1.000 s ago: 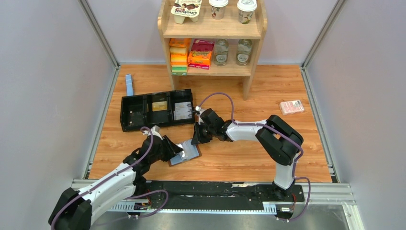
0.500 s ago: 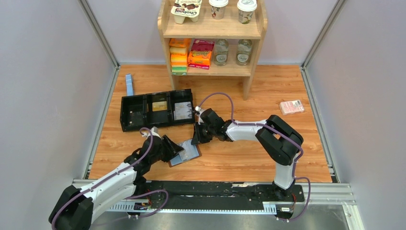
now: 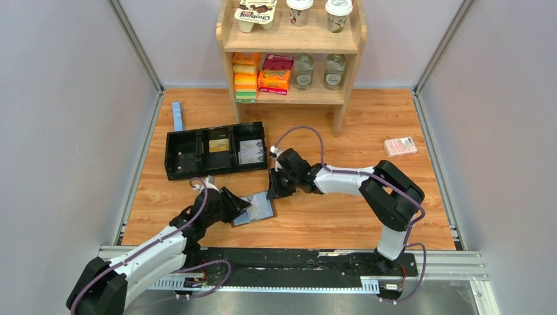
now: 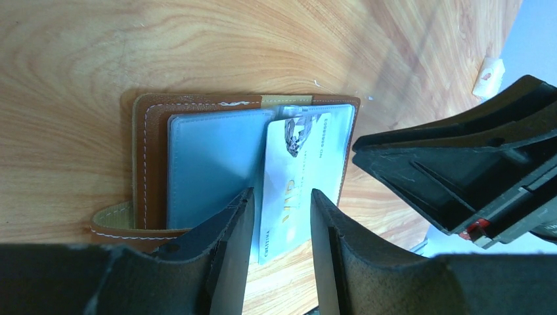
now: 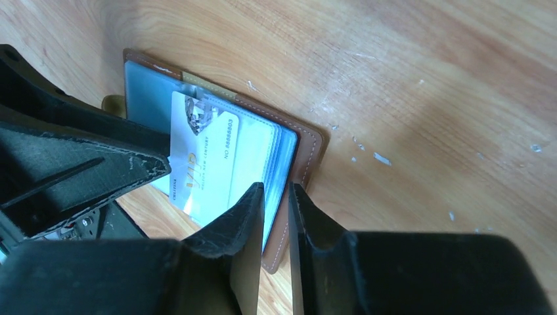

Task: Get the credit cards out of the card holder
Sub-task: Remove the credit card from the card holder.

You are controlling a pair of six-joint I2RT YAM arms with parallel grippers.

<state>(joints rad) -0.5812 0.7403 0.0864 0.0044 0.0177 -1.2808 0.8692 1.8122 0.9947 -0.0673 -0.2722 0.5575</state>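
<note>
Since a second ago the right arm [image 3: 341, 176] has edged rightward. Two arms meet at one card holder [image 4: 150, 157], lying mid-table in front of one black tray [image 3: 169, 156]. Holder lies open: brown leather rim, grey-blue pockets. One credit card [image 4: 297, 172], silvery with gold lettering, sticks half out. The left gripper [image 4: 281, 194] is part-spread astride the card, the right gripper [image 5: 272, 190] nearly closed at the holder's edge; cannot tell whether either grips.

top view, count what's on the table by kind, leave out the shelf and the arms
card holder: 1
credit card showing in it: 1
black tray: 1
card-like pieces in the tray: 3
blue strip: 1
pink packet: 1
total: 8
</note>
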